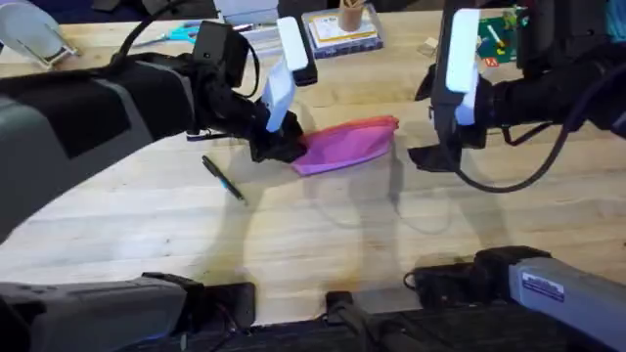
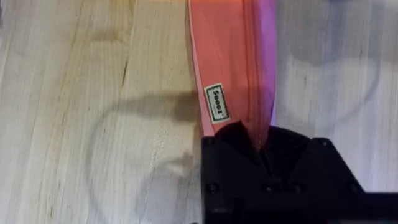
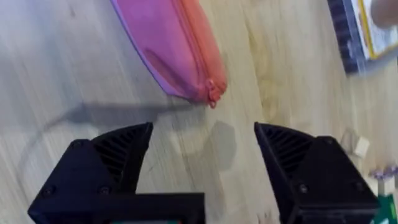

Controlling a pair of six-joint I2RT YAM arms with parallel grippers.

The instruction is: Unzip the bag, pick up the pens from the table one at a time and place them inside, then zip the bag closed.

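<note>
The bag lies mid-table, soft and limp, likely to slide unless pinned. The left gripper seems clamped on one end. The right gripper, jaws wide, hovers near the zipper pull, the spot to pinch.

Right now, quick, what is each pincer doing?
Left pincer: closed on the end of the bag.
Right pincer: open, holding nothing, near the bag's zipper pull.
</note>
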